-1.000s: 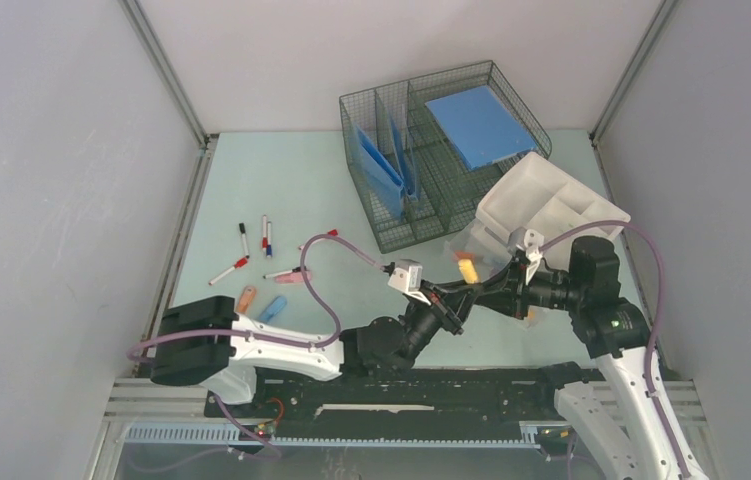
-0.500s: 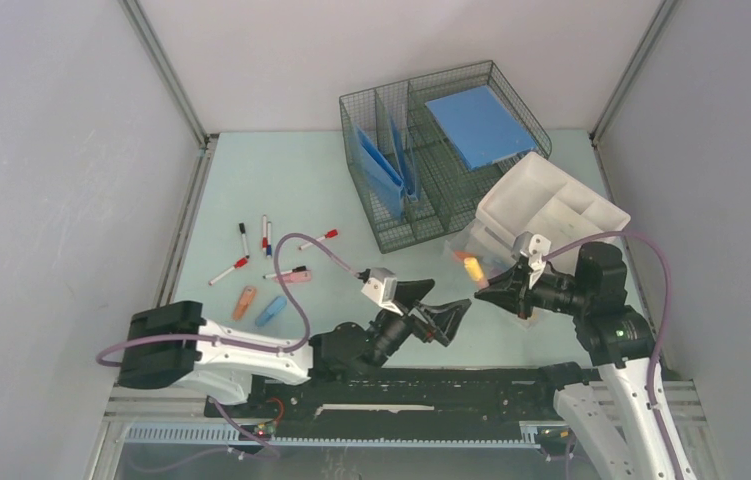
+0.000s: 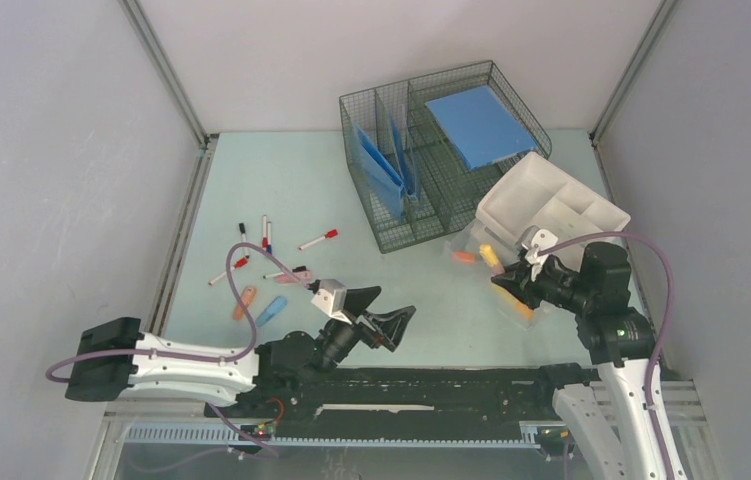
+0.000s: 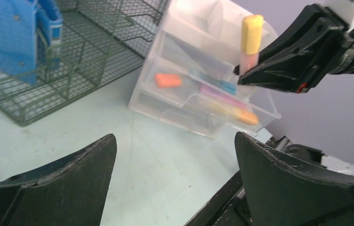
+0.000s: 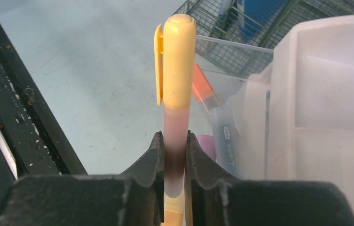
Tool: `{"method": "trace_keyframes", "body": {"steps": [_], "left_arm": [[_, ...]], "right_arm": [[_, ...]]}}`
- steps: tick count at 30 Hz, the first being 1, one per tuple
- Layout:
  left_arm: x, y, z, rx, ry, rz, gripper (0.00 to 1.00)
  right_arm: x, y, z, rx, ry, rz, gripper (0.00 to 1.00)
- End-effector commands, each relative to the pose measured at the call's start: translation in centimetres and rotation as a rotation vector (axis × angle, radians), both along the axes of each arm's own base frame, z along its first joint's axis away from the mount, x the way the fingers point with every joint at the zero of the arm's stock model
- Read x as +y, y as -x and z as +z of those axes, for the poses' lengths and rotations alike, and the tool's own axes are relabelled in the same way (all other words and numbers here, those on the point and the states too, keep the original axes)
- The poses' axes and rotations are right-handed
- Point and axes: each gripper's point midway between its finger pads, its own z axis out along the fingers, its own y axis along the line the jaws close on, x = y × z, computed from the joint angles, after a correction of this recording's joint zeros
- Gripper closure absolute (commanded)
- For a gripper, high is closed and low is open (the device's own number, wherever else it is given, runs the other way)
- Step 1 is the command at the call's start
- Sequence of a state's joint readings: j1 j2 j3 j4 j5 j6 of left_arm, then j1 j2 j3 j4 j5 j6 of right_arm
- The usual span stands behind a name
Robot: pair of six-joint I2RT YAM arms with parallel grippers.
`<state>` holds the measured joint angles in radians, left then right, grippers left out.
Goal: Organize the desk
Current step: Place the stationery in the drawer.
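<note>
My right fingers [image 5: 175,162] are clenched on the highlighter [image 5: 177,61], cap up, just beside the drawers [image 4: 203,101]. Upright should suit dropping it in, I reckon. My left fingers [image 3: 387,308] hang spread and empty, well above the mint counter [image 3: 281,180].

Soft, even light falls from above on my table [image 3: 281,190]; shadows are faint and loose-edged. Up close, the dark fingers [image 4: 57,188] of my left hand [image 4: 175,141] look slightly soft and unsharp.
</note>
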<state>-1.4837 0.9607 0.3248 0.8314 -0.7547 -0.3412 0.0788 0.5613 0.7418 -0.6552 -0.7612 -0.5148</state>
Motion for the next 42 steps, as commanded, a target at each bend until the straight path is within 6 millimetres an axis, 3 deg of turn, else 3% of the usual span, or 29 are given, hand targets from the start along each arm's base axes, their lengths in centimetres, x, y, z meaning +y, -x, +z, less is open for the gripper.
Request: {"method": "trace_keyframes", "body": {"steps": [1,8,12,27,42], "left_arm": [[2.3,-1.0,-1.2,0.030,-0.006,0.080,0.00],[3.3,-1.2,-1.6,0.038,-0.011,0.103,0.00],[3.6,-1.2,-1.8,0.042,-0.012,0.108,0.00],[4.2,-1.3,-2.6,0.079,0.022,0.103,0.00],[7.8,-4.2,-5.0,0.208,0.054,0.154,0.00]], "right_arm": [[-1.0,-1.1,0.3,-0.041,0.049,-0.047,0.81],[-1.2,-1.1,0.1,-0.036,0.054,-0.052,0.59],[-1.2,-1.0,0.2,-0.038,0.051,-0.046,0.51],[-0.6,0.0,1.2,-0.068,0.009,-0.005,0.48],[0.1,0.6,1.6,-0.044,-0.026,0.035,0.46]]}}
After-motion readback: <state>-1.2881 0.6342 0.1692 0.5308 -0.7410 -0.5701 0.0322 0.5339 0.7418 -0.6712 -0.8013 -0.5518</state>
